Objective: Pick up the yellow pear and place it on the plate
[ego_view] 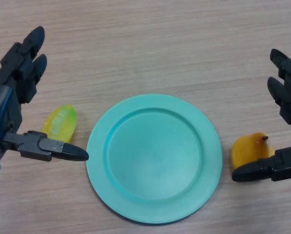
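A yellow pear (251, 150) with a brown stem lies on the wooden table, just right of the green plate (154, 158). My right hand (284, 127) hovers open above it: the thumb reaches along the pear's near side, the fingers stand above and to its right. The pear's near edge is hidden by the thumb. My left hand (12, 97) hovers open at the far left, its thumb pointing toward the plate's left rim. Nothing lies on the plate.
A yellow-green fruit slice (60, 122) lies left of the plate, between my left hand's thumb and fingers. The wooden table (150, 44) stretches away behind the plate.
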Tool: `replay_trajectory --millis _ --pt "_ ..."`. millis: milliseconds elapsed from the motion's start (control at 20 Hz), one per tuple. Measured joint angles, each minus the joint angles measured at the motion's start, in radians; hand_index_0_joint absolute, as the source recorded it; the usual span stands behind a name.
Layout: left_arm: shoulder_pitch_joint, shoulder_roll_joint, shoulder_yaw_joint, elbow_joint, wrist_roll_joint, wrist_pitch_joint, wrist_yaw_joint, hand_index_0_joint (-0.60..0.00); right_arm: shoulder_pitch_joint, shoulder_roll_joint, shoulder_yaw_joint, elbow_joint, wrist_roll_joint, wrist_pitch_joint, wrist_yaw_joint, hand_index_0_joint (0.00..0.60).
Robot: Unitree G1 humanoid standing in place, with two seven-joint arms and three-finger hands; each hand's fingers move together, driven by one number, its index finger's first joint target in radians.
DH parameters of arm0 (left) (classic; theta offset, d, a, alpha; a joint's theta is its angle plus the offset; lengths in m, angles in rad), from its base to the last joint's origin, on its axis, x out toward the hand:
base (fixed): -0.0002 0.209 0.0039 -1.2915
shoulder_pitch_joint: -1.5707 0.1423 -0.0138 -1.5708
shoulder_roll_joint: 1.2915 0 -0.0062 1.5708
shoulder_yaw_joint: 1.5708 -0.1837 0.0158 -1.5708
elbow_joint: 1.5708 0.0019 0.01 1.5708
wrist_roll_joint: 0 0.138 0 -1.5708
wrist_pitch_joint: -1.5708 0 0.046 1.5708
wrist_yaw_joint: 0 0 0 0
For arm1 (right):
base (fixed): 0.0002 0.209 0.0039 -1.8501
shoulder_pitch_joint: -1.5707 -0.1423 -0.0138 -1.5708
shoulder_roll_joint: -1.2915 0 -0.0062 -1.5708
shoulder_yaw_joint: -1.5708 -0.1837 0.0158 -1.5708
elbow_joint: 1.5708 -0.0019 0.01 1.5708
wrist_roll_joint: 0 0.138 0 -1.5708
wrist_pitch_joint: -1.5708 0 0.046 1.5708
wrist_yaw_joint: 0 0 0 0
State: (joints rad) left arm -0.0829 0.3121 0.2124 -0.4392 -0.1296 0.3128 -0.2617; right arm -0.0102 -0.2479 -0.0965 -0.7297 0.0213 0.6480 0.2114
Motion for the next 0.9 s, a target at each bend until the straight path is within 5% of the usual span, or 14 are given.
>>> replay_trajectory --millis 500,900 --pt "0.0 0.0 0.0 0.0 0.0 0.0 0.0 0.0 0.004 0.0 0.0 0.058 -0.01 -0.074 0.0 0.0" --pt "-0.003 0.0 -0.001 0.0 0.003 0.0 0.0 0.0 0.042 0.0 -0.045 0.369 0.017 -0.465 0.021 0.0"
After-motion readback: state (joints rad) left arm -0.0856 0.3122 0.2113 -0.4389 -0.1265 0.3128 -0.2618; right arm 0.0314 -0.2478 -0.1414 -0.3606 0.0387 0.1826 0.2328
